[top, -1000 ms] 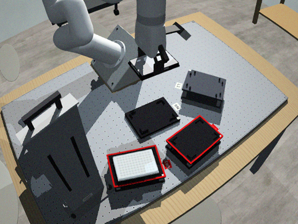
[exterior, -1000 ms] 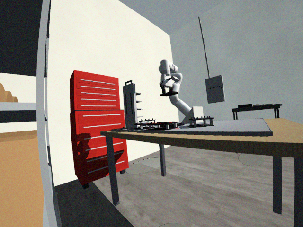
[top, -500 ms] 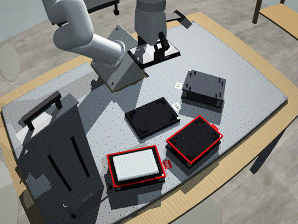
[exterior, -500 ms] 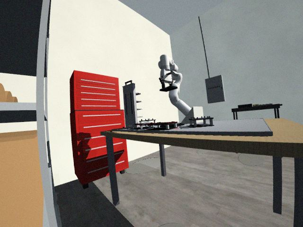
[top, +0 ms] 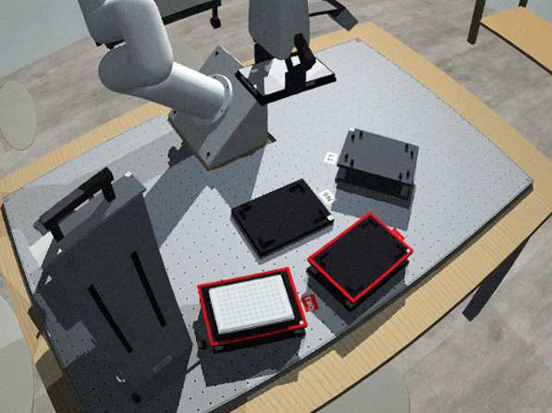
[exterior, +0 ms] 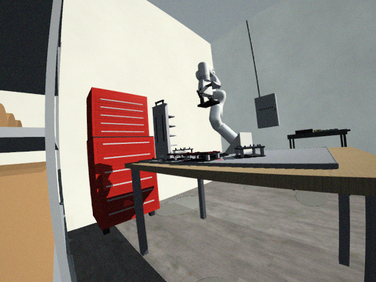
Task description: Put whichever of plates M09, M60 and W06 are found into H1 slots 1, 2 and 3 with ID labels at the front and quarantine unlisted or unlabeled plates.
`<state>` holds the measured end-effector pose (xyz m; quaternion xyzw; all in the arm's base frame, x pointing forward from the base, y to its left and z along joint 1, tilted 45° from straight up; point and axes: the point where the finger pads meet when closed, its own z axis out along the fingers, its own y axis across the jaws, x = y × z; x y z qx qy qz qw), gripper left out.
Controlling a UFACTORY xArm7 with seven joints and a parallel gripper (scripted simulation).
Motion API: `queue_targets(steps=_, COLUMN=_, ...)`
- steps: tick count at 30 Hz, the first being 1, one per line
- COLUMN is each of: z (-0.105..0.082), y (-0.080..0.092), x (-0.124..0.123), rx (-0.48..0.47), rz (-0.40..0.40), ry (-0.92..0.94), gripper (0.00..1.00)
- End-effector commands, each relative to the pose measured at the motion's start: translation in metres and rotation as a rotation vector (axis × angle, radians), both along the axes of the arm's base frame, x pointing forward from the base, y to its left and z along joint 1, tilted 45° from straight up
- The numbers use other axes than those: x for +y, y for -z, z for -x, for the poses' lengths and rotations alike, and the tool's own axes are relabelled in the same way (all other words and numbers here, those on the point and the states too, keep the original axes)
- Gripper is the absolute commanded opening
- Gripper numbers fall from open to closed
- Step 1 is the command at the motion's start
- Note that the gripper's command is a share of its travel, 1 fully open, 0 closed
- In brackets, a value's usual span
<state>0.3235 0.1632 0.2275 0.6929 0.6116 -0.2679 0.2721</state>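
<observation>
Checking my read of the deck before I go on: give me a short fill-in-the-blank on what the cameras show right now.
1. The gripper is shut on a ____.
2. The white plate sits in a nest with a ____ border.
3. The other red-bordered nest holds ____ plate.
4. The landing nest stands ____.

Missing words: plate; red; no; empty

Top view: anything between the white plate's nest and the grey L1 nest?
Yes. In the top view the other red-rimmed nest, with no plate on it, sits between the white plate's nest and L1. The black nest lies just off that line.
</observation>
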Motion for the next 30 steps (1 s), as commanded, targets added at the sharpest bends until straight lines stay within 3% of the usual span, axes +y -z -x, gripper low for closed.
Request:
queue_targets(steps=1, z=-0.001, y=-0.012, x=0.012, rx=-0.002, rz=-0.001, ry=-0.002, gripper=0.0)
queue_targets(steps=30, z=-0.004, y=-0.071, x=0.071, rx=-0.002, rz=-0.001, ry=-0.002, gripper=0.0)
